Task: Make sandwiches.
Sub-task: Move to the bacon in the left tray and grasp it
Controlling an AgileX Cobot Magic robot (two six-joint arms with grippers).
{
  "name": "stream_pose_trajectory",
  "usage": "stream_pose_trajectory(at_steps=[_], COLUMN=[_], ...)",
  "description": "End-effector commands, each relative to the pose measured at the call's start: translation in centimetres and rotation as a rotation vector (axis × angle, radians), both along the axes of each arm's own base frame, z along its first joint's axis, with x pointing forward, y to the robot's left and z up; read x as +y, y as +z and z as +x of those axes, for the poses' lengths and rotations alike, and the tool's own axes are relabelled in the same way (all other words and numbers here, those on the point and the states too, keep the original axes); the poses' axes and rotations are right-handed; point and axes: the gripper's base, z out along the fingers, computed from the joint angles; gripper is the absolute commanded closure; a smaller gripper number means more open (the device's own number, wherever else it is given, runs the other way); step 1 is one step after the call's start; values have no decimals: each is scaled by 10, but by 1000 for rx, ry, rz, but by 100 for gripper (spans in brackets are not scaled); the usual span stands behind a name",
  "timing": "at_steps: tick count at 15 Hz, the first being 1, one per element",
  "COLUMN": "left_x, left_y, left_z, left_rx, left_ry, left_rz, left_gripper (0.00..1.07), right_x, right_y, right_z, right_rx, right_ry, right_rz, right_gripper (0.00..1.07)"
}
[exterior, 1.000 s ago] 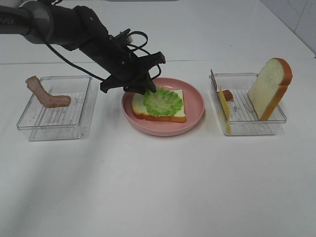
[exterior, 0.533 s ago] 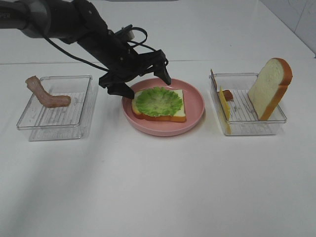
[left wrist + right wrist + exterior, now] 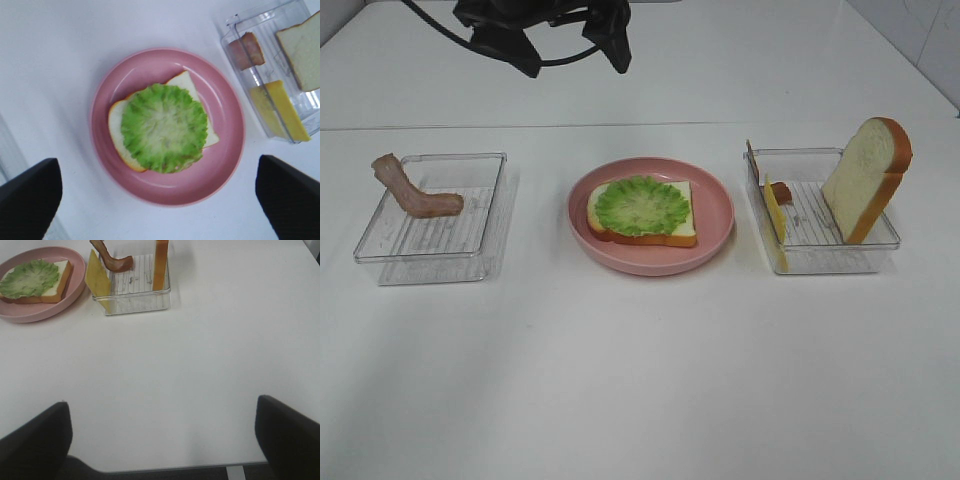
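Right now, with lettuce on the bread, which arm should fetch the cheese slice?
Right, probably. The cheese slice leans in the clear tray on its side, and the right tool is open, facing that tray.

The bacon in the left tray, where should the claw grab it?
Probably its raised end, coming from above. The bacon curls up over the rim of the clear tray there, so it stands free to pinch; the other end lies flat on the tray floor.
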Motion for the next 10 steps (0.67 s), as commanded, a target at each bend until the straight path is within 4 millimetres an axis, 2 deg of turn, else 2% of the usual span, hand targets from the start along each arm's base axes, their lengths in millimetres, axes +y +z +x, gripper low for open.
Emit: stream_pose_trajectory(at_steps=[1, 3, 4, 6, 10], left_x=[12, 24, 36, 47, 86], left_y=[12, 12, 15, 22, 52], left_z=[-9, -11, -11, -12, -21], left_rx=[31, 88, 120, 109, 64], left_ry=[-9, 9, 45, 69, 150], left_rz=[93, 126, 126, 119, 101], left_gripper=[6, 6, 6, 6, 6], right_x=[0, 0, 0, 0, 0], right_y=[0, 0, 0, 0, 0], right_z=[-4, -4, -4, -4, -4], right_rx=[-31, -31, -31, -31, -31], right_ry=[-3, -3, -3, -3, -3], right_rz=[-2, -2, -2, -2, -2], right_gripper=[11, 11, 11, 11, 11])
